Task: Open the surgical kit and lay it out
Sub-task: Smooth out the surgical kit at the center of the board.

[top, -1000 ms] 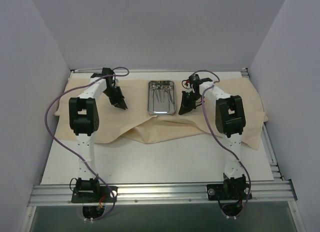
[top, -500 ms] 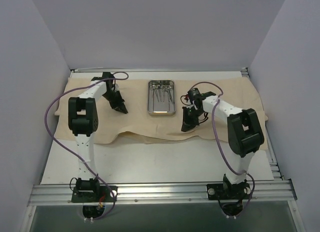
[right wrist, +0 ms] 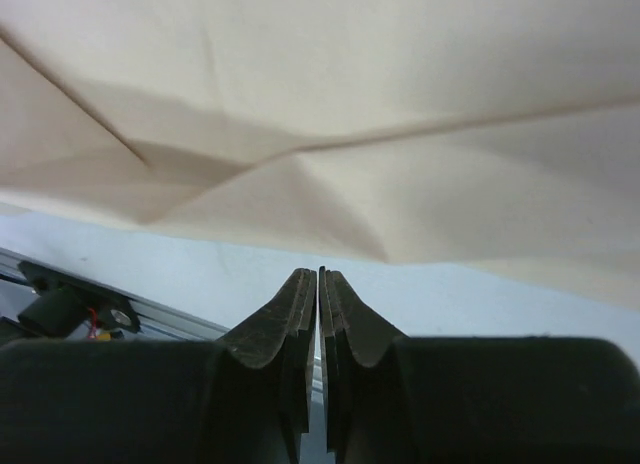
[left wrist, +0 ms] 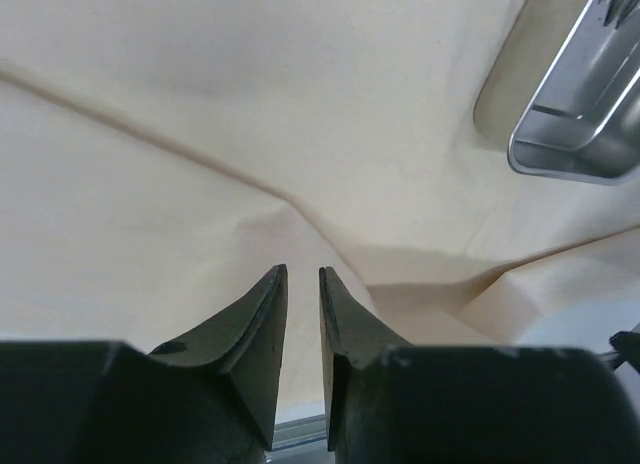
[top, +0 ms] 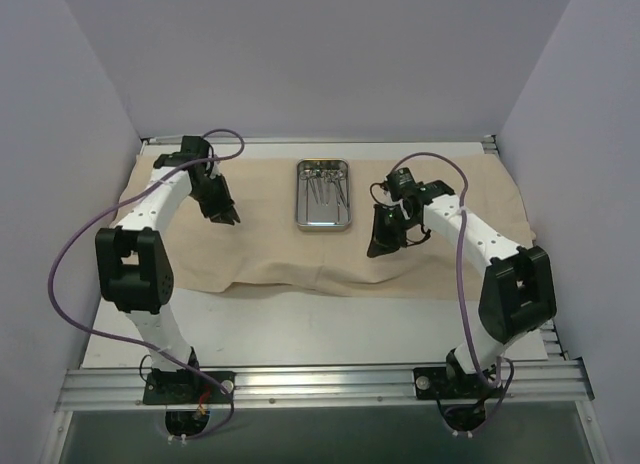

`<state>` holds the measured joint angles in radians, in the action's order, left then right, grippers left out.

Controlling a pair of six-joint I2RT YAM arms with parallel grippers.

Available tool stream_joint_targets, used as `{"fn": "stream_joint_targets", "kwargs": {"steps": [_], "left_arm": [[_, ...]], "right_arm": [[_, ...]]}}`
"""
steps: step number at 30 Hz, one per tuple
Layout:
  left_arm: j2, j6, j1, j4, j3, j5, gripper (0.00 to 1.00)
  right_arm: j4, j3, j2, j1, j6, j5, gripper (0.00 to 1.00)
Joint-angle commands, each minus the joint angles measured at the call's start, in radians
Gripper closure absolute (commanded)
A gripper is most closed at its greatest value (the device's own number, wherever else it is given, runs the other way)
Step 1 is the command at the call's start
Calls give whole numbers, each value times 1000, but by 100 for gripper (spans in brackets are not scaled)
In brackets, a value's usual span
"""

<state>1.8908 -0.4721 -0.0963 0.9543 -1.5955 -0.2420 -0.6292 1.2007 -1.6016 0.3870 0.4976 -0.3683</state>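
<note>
Poised over the cloth wrap, the left end effector has its fingers a narrow slit apart with nothing between them. The right end effector has its fingers pressed together and is also empty.

Ahead and to the right of the left end effector, a corner of the steel tray rests on the cloth. From above, the tray sits between the two arms, to the left of and beyond the right end effector, which looks the nearer of the two. Its long axis runs away from the arm bases, and the instruments inside lie roughly along it. A reach for them would, I judge, be able to come in from above.

Below the right end effector the cloth's near edge gives way to bare table.

The right wrist view misses the tray altogether, and the left wrist view cuts it off at the frame edge. From above the instruments are a small tangle, so scissors, forceps and tweezers cannot be told apart, though their tips point toward the arm bases.
</note>
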Motion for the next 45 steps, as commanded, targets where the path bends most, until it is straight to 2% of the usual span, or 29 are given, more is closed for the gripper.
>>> {"fn": "stream_joint_targets", "kwargs": {"steps": [1,6,8,9,14,20,25,32,35,37,40,43,45], "left_arm": [[-119,23,18,-9,71,59,72],[-209,13,90,6,222,115,81],[-222,13,159,-25,261,101,96],[-222,15,174,-40,290,93,98],[-164,16,236,-40,313,37,98],[-156,-55,247,-72,448,-14,98],[-139,-132,239,-97,489,36,98],[-101,-237,228,-103,565,216,98],[-50,-258,230,-71,592,225,98],[-67,-276,221,7,580,280,98],[-122,-281,237,72,632,291,98],[-199,-276,268,127,721,230,98],[-329,-290,271,177,752,182,98]], "right_arm": [[87,112,-70,32,6,-67,92],[50,296,-188,137,-37,-15,92],[48,335,-199,147,-39,-12,93],[55,336,-193,147,-33,-14,93],[65,349,-181,148,-21,2,93],[71,350,-163,147,-48,12,95],[86,326,-132,141,-99,19,98],[144,214,-66,107,-129,-90,100],[148,174,-49,102,-163,-101,100],[157,155,-44,93,-177,-115,100],[164,143,-64,89,-209,-142,100],[145,175,-118,89,-240,-167,100],[140,189,-139,89,-243,-162,100]]}}
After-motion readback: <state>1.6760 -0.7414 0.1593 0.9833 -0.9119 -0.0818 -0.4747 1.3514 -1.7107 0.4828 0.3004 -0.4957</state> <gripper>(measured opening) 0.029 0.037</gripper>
